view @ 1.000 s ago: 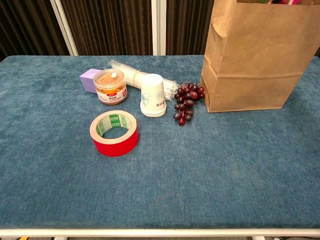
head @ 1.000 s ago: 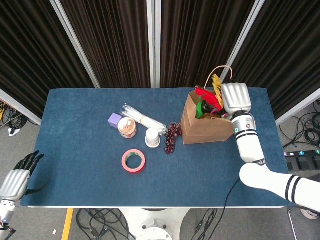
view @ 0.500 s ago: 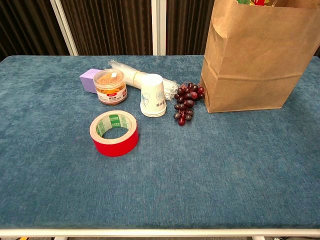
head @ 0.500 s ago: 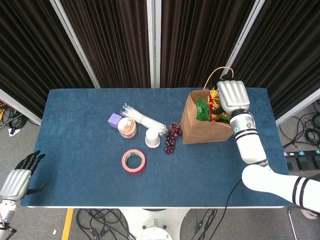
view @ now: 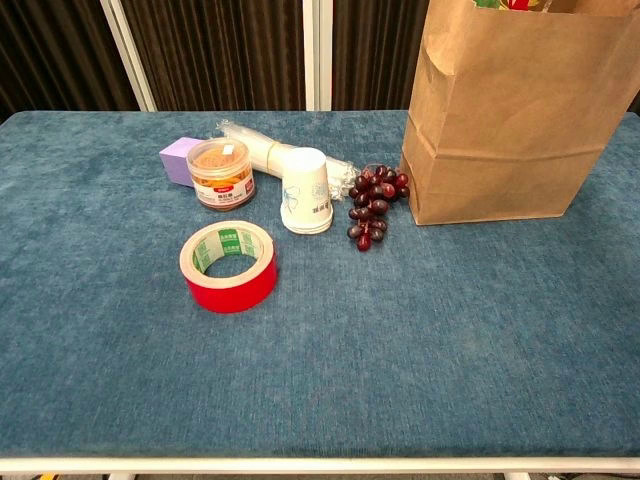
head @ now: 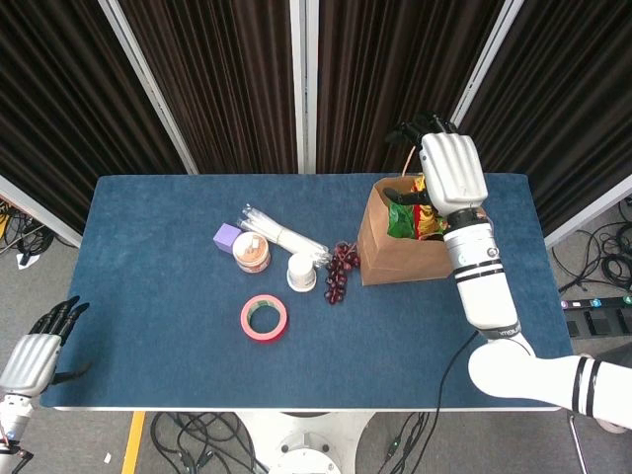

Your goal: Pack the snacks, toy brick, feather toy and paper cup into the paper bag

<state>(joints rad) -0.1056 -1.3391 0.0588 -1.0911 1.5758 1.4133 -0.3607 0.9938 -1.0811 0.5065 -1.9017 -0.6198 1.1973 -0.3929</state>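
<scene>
- My right robot hand hovers above the paper bag, back up, fingers apart, holding nothing
- My left robot hand hangs spread off the bench
- Paper cup stands upside down beside the grapes

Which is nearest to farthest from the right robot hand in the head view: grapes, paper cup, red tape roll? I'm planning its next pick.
From the right robot hand:
1. Grapes, beside the bag.
2. Paper cup, just left of the grapes.
3. Red tape roll, front-left.
</scene>
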